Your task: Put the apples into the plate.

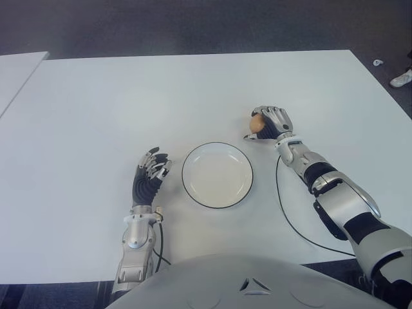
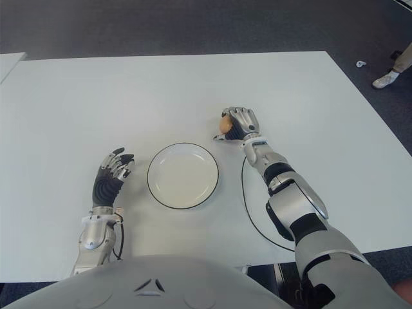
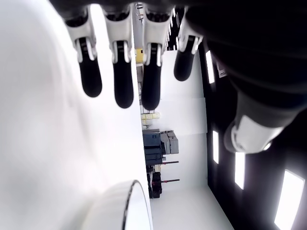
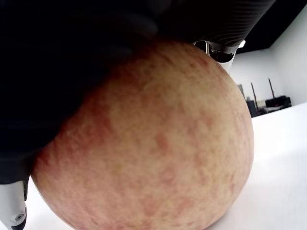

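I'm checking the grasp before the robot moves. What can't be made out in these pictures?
- Round yellow-red apple: in the eye views, mostly hidden by the right hand.
- Whether it has left the white table: right wrist view fills with apple.
- White black-rimmed plate: cut off by the left wrist view's edge.

plate (image 1: pixel 217 175) on table (image 1: pixel 96 109), apple (image 1: pixel 257 122) behind-right

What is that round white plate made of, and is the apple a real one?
The round white plate with a thin dark rim looks like glazed ceramic or hard plastic, smooth and faintly shiny. The speckled red-yellow apple in the right robot hand has mottled matte skin, so probably real.
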`<move>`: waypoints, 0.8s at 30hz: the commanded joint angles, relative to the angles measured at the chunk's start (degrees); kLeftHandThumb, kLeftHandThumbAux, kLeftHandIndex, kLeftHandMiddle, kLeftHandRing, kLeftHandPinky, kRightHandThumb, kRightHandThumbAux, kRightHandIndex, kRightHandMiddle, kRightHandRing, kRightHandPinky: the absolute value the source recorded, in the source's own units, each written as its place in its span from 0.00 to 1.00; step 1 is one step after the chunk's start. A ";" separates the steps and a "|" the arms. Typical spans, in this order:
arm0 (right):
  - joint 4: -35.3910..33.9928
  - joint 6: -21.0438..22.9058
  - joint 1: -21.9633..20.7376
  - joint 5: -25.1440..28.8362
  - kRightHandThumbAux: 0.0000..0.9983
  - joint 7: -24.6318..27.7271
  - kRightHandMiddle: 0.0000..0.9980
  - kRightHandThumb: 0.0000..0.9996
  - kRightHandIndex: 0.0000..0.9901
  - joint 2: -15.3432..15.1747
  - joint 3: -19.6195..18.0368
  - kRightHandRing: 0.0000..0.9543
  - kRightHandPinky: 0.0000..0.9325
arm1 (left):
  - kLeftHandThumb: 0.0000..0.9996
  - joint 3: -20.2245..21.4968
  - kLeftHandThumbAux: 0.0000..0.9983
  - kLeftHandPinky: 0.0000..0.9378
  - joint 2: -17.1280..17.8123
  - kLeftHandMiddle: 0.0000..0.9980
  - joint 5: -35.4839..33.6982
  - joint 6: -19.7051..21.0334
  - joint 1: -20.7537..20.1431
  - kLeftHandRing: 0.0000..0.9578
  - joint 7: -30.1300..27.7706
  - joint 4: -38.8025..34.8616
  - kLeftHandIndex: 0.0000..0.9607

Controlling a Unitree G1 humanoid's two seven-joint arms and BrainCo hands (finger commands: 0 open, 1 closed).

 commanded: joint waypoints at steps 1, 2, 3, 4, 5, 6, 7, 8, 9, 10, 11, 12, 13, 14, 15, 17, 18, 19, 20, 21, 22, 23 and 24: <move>2.02 1.64 2.62 -0.16 0.68 3.72 0.53 0.85 0.40 -0.02 0.37 0.83 0.60 | 0.25 -0.08 0.58 0.33 -0.04 0.33 -0.02 0.08 0.25 0.33 -0.25 -0.41 0.21; 2.03 1.62 2.62 0.11 0.68 4.20 0.53 0.85 0.40 -0.01 0.16 0.83 0.58 | 0.25 -0.10 0.58 0.33 -0.07 0.33 0.00 0.19 0.20 0.33 -0.22 -0.40 0.21; 2.05 1.63 2.61 0.29 0.68 4.54 0.53 0.85 0.40 -0.01 0.03 0.83 0.57 | 0.25 -0.11 0.58 0.33 -0.09 0.33 0.02 0.26 0.16 0.33 -0.19 -0.39 0.21; 2.04 1.63 2.62 0.50 0.68 4.91 0.53 0.85 0.40 0.00 -0.15 0.83 0.56 | 0.25 -0.11 0.58 0.33 -0.12 0.33 0.10 0.34 0.15 0.33 -0.11 -0.44 0.21; 2.03 1.64 2.63 0.61 0.68 5.12 0.53 0.85 0.41 0.00 -0.26 0.83 0.56 | 0.25 -0.11 0.58 0.33 -0.13 0.33 0.16 0.38 0.15 0.33 -0.05 -0.48 0.22; 2.04 1.63 2.64 0.79 0.68 5.38 0.53 0.85 0.41 0.02 -0.45 0.83 0.55 | 0.25 -0.12 0.59 0.33 -0.14 0.33 0.28 0.43 0.10 0.33 0.04 -0.50 0.22; 2.04 1.63 2.65 0.90 0.68 5.58 0.53 0.85 0.41 0.03 -0.60 0.83 0.55 | 0.25 -0.14 0.59 0.33 -0.15 0.33 0.36 0.47 0.06 0.33 0.10 -0.50 0.22; 2.00 1.53 2.70 1.10 0.68 5.71 0.53 0.85 0.41 0.04 -0.85 0.83 0.55 | 0.25 -0.16 0.59 0.33 -0.16 0.33 0.35 0.48 0.04 0.33 0.08 -0.56 0.22; 1.97 1.45 2.74 1.23 0.68 5.80 0.53 0.85 0.41 0.04 -1.04 0.83 0.56 | 0.25 -0.18 0.60 0.33 -0.17 0.33 0.33 0.49 0.04 0.34 0.05 -0.60 0.22; 1.92 1.35 2.80 1.38 0.68 5.84 0.53 0.85 0.41 0.04 -1.21 0.83 0.57 | 0.25 -0.19 0.60 0.33 -0.17 0.33 0.25 0.49 0.06 0.34 0.00 -0.66 0.22; 1.93 1.33 2.80 1.48 0.68 5.90 0.53 0.85 0.41 0.08 -1.32 0.82 0.59 | 0.25 -0.16 0.60 0.33 -0.17 0.33 0.19 0.48 -0.06 0.34 -0.03 -0.55 0.22; 1.87 1.13 2.81 1.74 0.68 5.85 0.53 0.85 0.41 0.09 -1.53 0.82 0.59 | 0.25 -0.15 0.60 0.33 -0.19 0.33 0.09 0.53 -0.14 0.34 -0.05 -0.50 0.22; 1.82 0.99 2.82 1.92 0.68 5.81 0.53 0.85 0.41 0.09 -1.68 0.82 0.60 | 0.25 -0.13 0.60 0.33 -0.21 0.33 0.03 0.56 -0.19 0.34 -0.07 -0.46 0.22; 1.73 0.81 2.68 2.18 0.68 5.79 0.53 0.85 0.41 0.08 -1.91 0.82 0.60 | 0.26 -0.10 0.60 0.33 -0.22 0.33 -0.05 0.64 -0.33 0.34 -0.09 -0.37 0.22; 1.65 0.69 2.59 2.34 0.68 5.78 0.53 0.85 0.41 0.07 -2.08 0.82 0.60 | 0.26 -0.07 0.60 0.33 -0.22 0.33 -0.11 0.69 -0.41 0.34 -0.11 -0.32 0.22; 1.31 0.40 2.01 2.67 0.68 5.99 0.53 0.85 0.41 -0.08 -2.43 0.81 0.60 | 0.26 -0.05 0.60 0.33 -0.22 0.33 -0.16 0.81 -0.51 0.33 -0.14 -0.30 0.22; 1.01 0.21 1.38 2.90 0.68 6.27 0.53 0.85 0.41 -0.22 -2.68 0.81 0.59 | 0.26 -0.02 0.60 0.33 -0.21 0.33 -0.20 0.91 -0.63 0.33 -0.15 -0.21 0.22; 0.84 0.12 0.92 3.04 0.68 6.49 0.53 0.85 0.41 -0.28 -2.87 0.81 0.57 | 0.26 0.04 0.60 0.33 -0.18 0.33 -0.24 0.98 -0.83 0.33 -0.16 -0.03 0.22; 0.60 0.06 0.41 3.04 0.68 6.53 0.53 0.85 0.41 -0.45 -2.98 0.81 0.56 | 0.26 0.09 0.60 0.32 -0.18 0.33 -0.30 1.10 -0.99 0.33 -0.16 0.08 0.22; 0.43 0.03 0.10 2.99 0.68 6.56 0.52 0.85 0.41 -0.56 -3.07 0.80 0.57 | 0.26 0.13 0.60 0.32 -0.18 0.33 -0.33 1.19 -1.08 0.33 -0.17 0.14 0.22; 0.16 -0.06 -0.24 2.88 0.68 6.33 0.52 0.85 0.41 -0.79 -3.15 0.80 0.57 | 0.26 0.14 0.60 0.32 -0.19 0.33 -0.40 1.28 -1.13 0.33 -0.19 0.15 0.22; -0.04 -0.13 -0.47 2.81 0.68 6.19 0.52 0.85 0.41 -0.95 -3.22 0.80 0.59 | 0.26 0.15 0.60 0.33 -0.20 0.33 -0.44 1.35 -1.15 0.33 -0.21 0.14 0.22; -0.34 -0.26 -0.76 2.70 0.68 5.81 0.52 0.85 0.41 -1.12 -3.28 0.80 0.61 | 0.26 0.21 0.60 0.33 -0.19 0.33 -0.49 1.39 -1.35 0.33 -0.21 0.35 0.22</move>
